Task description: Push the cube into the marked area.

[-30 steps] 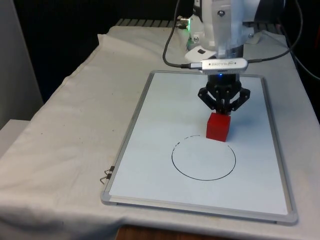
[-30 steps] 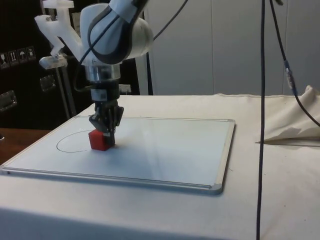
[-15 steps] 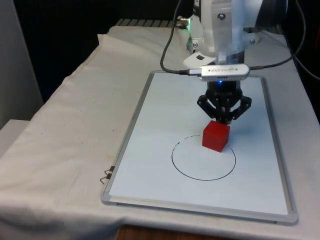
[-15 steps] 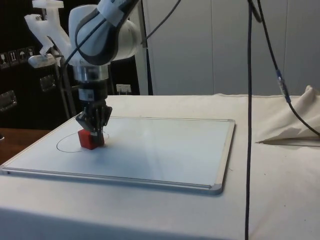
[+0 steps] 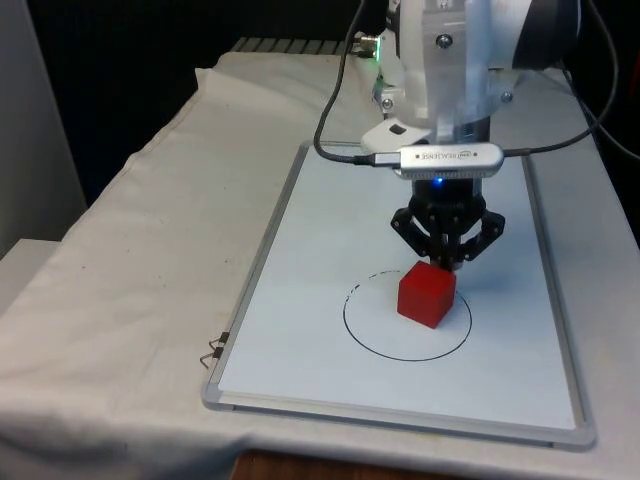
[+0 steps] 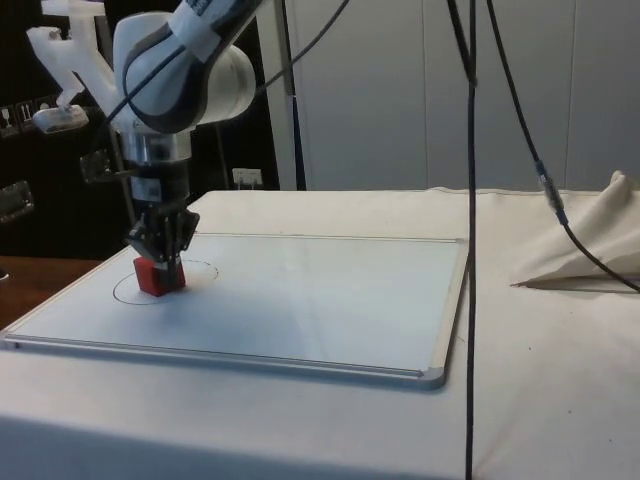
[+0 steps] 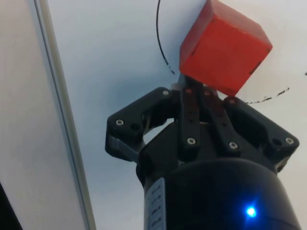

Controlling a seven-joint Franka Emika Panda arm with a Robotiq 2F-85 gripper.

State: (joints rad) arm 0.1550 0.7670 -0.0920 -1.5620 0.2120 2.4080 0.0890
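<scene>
With its fingers pressed together behind the cube [image 5: 427,294], the gripper [image 5: 447,262] has it just inside the circle [image 5: 407,316] at lower centre; an off-centre shove could spin it aside.

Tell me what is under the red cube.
The cube sits on the whiteboard, inside the drawn circle near its far edge. The shut hand touches its far side. The patch of board directly beneath the cube is covered.
</scene>
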